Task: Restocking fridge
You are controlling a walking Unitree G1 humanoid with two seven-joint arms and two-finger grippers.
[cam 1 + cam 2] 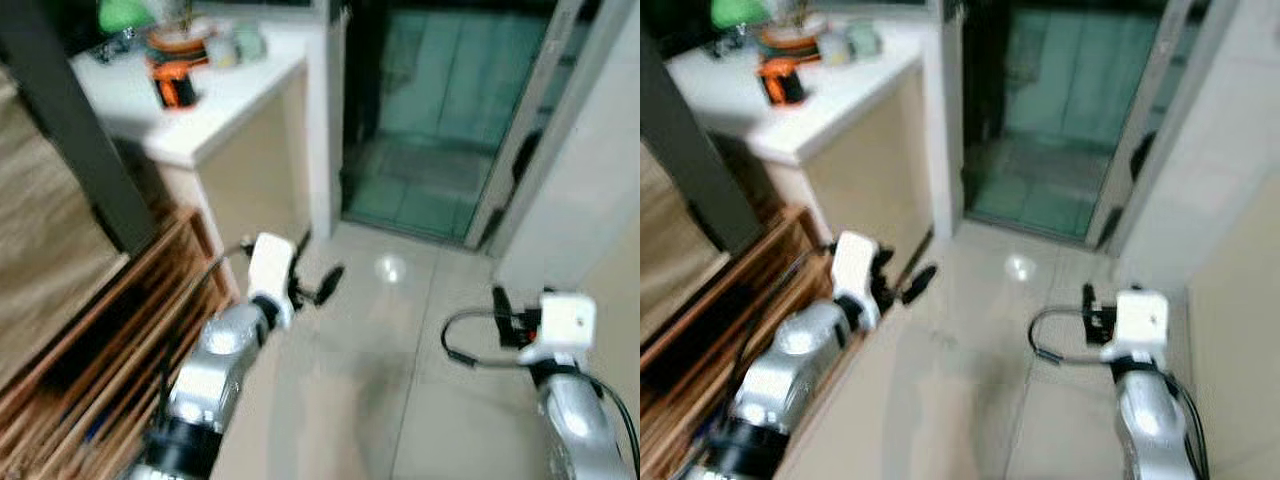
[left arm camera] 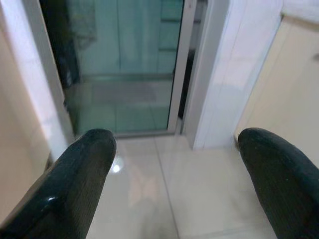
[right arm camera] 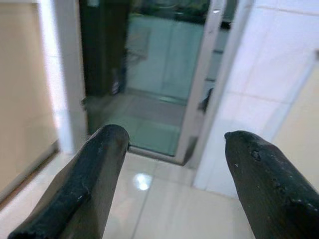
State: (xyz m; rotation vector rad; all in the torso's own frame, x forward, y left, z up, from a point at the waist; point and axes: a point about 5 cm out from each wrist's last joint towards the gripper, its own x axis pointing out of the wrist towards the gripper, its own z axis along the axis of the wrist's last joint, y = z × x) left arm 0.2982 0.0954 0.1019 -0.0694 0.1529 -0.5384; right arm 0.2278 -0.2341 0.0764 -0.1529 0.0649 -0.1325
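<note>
Facing a glass sliding door (image 1: 440, 110) across pale floor tiles (image 1: 380, 400), your left gripper (image 2: 174, 164) and right gripper (image 3: 172, 164) both hover released and empty; a white counter (image 1: 230, 90) carrying an orange item (image 1: 172, 85) stands at left.

counter (image 1: 240, 85) left of doorway (image 1: 440, 110), shelves (image 1: 110, 340) below.

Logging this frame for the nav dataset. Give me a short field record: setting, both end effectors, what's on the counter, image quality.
setting: tiled floor, glass door ahead
left end effector: open, empty, over the floor beside a wooden rack
right end effector: open, empty, over the floor
counter: orange-black item, green item, small pale containers; too blurred to identify
fridge: cannot tell
image quality: head views blurred
</note>
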